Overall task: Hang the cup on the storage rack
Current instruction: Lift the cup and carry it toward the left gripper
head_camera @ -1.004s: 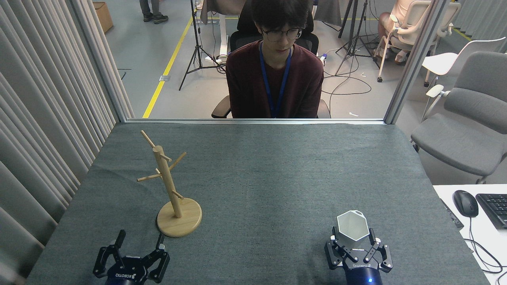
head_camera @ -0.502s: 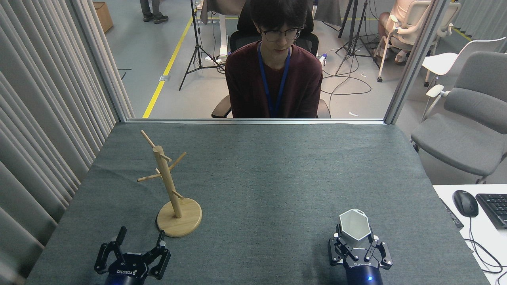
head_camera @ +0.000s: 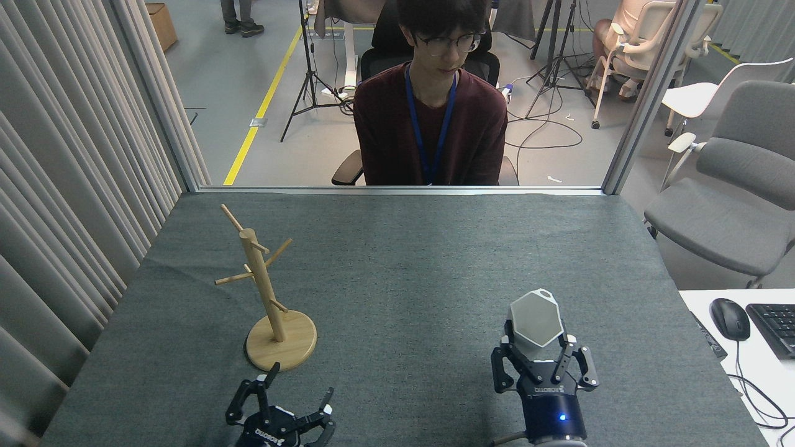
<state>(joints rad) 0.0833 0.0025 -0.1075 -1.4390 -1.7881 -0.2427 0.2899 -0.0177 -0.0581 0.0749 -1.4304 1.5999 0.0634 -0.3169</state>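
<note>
The white faceted cup point(head_camera: 535, 320) with a hexagonal rim is held above the table at the lower right, its small tab pointing away from me. My right gripper point(head_camera: 539, 355) is shut on the cup from the near side. The light wooden storage rack point(head_camera: 264, 292) stands upright on its round disc base at the left, with several thin pegs angling out from the pole. My left gripper point(head_camera: 297, 391) is open and empty, just in front of the rack's base, near the table's front edge.
A person point(head_camera: 431, 105) sits behind the far edge of the grey-cloth table point(head_camera: 397, 261). Curtains hang along the left side. A white desk with a mouse point(head_camera: 729, 318) and keyboard stands at the right. Grey chairs stand beyond the table's right side.
My right gripper has closed on the cup and lifted it, moving slightly left and forward. My left gripper has moved right, toward the rack's base.
</note>
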